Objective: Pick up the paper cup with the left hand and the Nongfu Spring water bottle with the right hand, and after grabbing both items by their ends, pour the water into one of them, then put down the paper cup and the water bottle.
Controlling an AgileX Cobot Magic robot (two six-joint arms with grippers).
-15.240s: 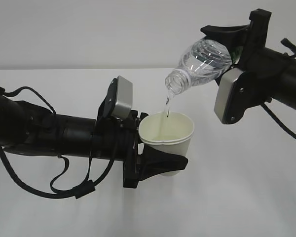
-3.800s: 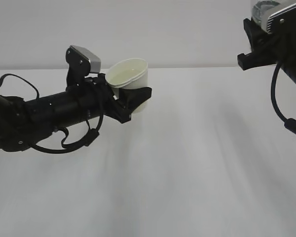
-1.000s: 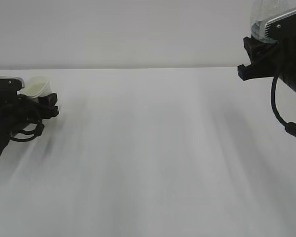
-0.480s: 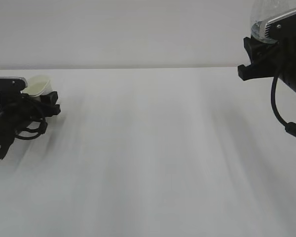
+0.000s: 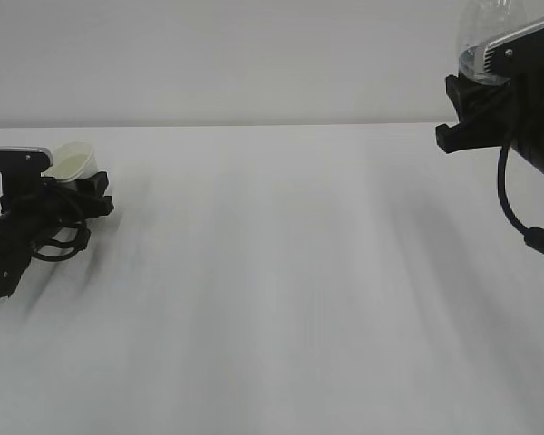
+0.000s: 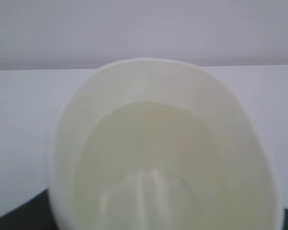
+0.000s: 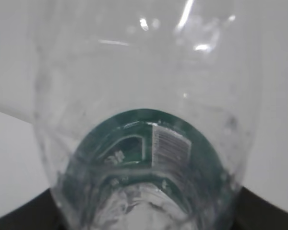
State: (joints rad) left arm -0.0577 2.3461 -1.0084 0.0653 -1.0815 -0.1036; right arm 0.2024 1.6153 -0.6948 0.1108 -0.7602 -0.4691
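At far left, paper cup (image 5: pixel 70 160) shifted a long way (still gripped).

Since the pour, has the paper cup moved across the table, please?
Yes. The paper cup, gripped by the left hand, has travelled leftward to the table's left edge.

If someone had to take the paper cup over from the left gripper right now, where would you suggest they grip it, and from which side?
Grip the paper cup by its upper wall just under the rolled rim, coming from above on the side away from the left hand. It sits upright and tapered with its lower body clamped between the black fingers, so only the top band is free. A gentle pinch seems wise, since the mouth already looks squeezed oval.
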